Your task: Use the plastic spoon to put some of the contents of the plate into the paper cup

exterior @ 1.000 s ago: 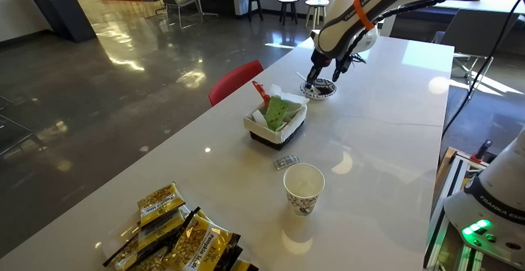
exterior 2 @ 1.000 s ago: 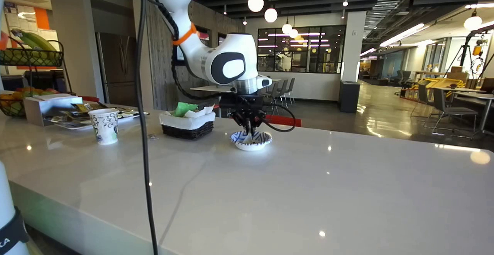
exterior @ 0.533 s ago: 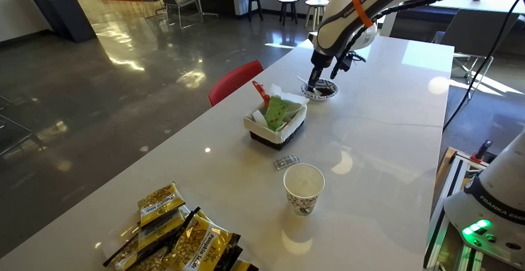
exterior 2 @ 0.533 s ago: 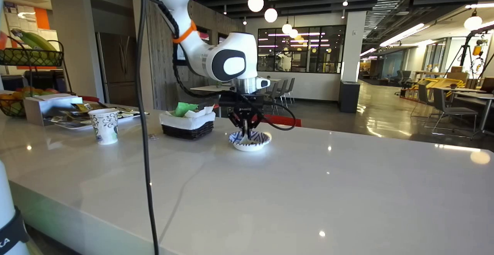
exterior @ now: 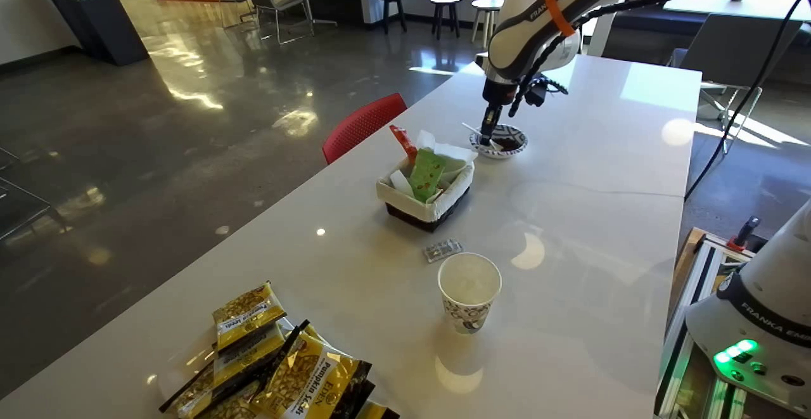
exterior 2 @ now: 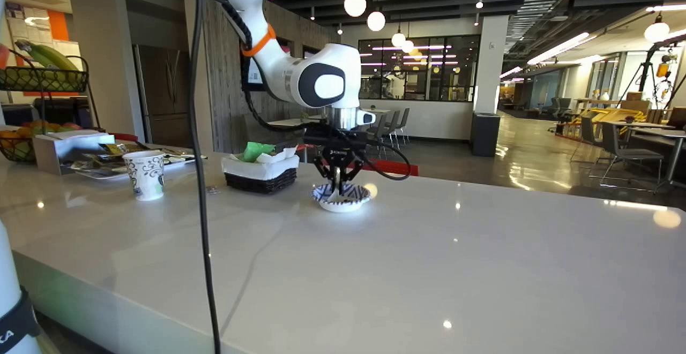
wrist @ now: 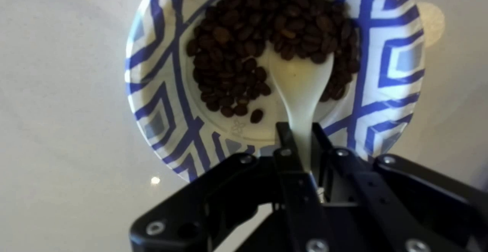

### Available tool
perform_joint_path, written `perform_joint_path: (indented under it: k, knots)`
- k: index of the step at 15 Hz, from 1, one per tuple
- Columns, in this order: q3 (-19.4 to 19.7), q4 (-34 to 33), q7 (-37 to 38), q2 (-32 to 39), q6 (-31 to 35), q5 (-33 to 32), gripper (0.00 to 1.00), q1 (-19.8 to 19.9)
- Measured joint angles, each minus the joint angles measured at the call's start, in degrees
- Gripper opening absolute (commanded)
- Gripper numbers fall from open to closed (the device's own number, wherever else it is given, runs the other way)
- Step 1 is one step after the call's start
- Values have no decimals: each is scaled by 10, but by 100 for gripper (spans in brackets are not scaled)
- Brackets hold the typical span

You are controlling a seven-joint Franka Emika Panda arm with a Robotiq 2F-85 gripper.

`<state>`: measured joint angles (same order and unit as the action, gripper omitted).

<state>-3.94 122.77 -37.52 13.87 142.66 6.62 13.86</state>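
Note:
The plastic spoon [wrist: 303, 80] shows white in the wrist view. Its bowl lies among dark brown beans [wrist: 236, 34] on the plate [wrist: 150, 103], and several beans cover the bowl's far end. My gripper [wrist: 299, 132] is shut on the spoon's handle. In both exterior views the gripper [exterior: 486, 140] [exterior 2: 336, 189] is low over the plate [exterior: 521, 148] [exterior 2: 343, 208], a shallow white dish with a blue pattern. The handle's end [exterior: 469, 128] sticks out past the rim. The paper cup [exterior: 469, 308] stands upright far from the gripper; it also shows in an exterior view [exterior 2: 144, 177].
A lined basket [exterior: 426, 213] with packets stands between plate and cup. A small silver packet [exterior: 443, 250] lies beside the cup. Yellow seed packets [exterior: 310, 374] are piled at the table's near end. A black cable [exterior 2: 201, 182] hangs across an exterior view. A red chair [exterior: 361, 124] stands at the table's edge.
The plate has slid a little along with the gripper and spoon, rightward and nearer in one exterior picture, leftward in the other. The cup and basket have not moved.

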Motion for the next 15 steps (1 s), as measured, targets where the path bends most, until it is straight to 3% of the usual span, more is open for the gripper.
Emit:
perform_joint_path:
  k: [15]
  knots:
    - [41,-71,16,8,-168,-6,4,-15]
